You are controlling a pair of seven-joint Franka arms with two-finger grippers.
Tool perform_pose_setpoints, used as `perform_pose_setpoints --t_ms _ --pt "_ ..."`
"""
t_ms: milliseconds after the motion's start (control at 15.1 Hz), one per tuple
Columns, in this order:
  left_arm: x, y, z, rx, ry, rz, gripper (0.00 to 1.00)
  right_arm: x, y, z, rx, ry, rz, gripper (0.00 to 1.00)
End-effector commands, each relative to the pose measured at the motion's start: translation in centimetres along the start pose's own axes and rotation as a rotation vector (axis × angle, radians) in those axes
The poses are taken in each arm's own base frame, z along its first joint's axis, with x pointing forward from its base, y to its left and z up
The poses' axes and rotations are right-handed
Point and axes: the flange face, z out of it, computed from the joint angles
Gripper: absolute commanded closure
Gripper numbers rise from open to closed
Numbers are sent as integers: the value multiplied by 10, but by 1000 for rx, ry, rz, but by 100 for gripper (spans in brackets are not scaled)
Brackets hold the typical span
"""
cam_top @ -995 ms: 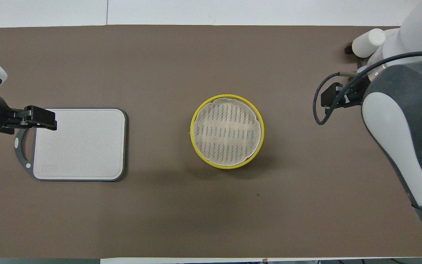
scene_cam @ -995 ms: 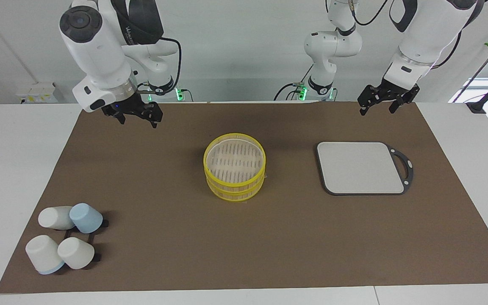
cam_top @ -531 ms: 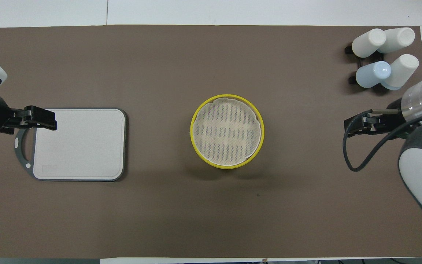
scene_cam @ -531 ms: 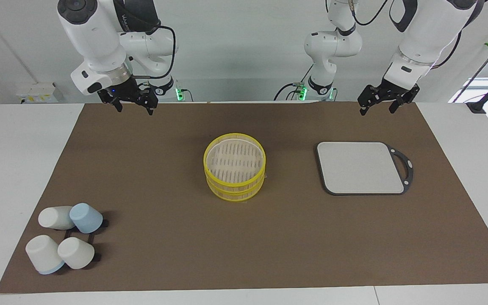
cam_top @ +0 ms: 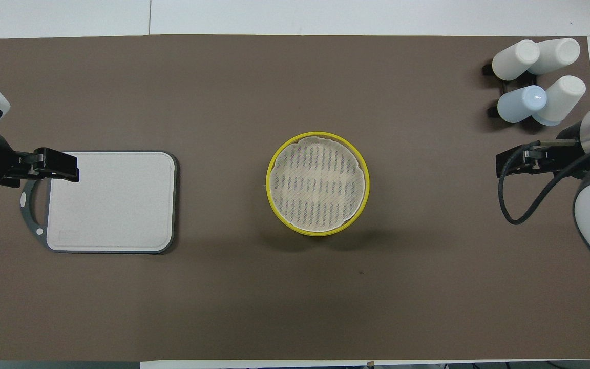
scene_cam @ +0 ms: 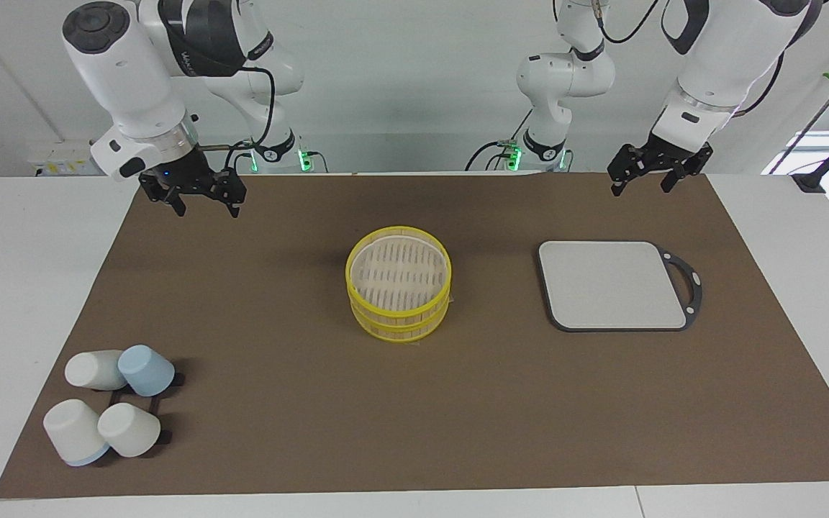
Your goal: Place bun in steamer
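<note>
The steamer (scene_cam: 399, 322) stands in the middle of the brown mat, round, two tiers, yellow rims. In the overhead view the steamer (cam_top: 320, 232) shows a pale slatted floor with nothing lying on it. The bun is out of view in both views. My right gripper (scene_cam: 206, 208) hangs open and empty above the mat's corner at the right arm's end; the overhead view shows this right gripper (cam_top: 510, 164) near the cups. Above the mat's edge by the grey board my left gripper (scene_cam: 641, 188) waits, open and empty, and the overhead view puts the left gripper (cam_top: 64, 171) over the board's handle side.
A grey square board (scene_cam: 612, 284) with a black handle lies toward the left arm's end, seen from above as the board (cam_top: 113, 200). Several white and blue cups (scene_cam: 146, 369) on a black rack sit at the right arm's end, farther from the robots, also visible as cups (cam_top: 523, 102).
My right arm has swung back toward its own end of the table, uncovering the cups in the overhead view. The left arm has not moved.
</note>
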Motion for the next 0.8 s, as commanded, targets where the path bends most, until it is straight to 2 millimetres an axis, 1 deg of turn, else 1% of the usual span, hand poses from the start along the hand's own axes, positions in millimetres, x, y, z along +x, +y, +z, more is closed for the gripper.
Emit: perform_pose_setpoints --t_ms 0,199,265,332,398,597,730 --pt "-4 -5 -5 -10 6 7 0 2 1 -8 -10 -21 -15 0" --pt "-4 -5 -6 -10 7 7 0 -1 1 -10 -8 -15 -14 0" --pt "-4 -4 -6 -10 7 9 0 -3 2 -13 -7 -11 -17 0" --pt "-4 -4 -5 -10 6 7 0 -6 2 -19 -6 1 -17 0" --pt "-4 -3 -6 -10 7 9 0 -7 2 -20 -1 4 -14 0" --pt "-4 -4 -5 -10 6 7 0 -4 19 -22 3 13 12 0" --pt "-4 -5 -5 -10 4 7 0 -4 21 -22 8 11 19 0"
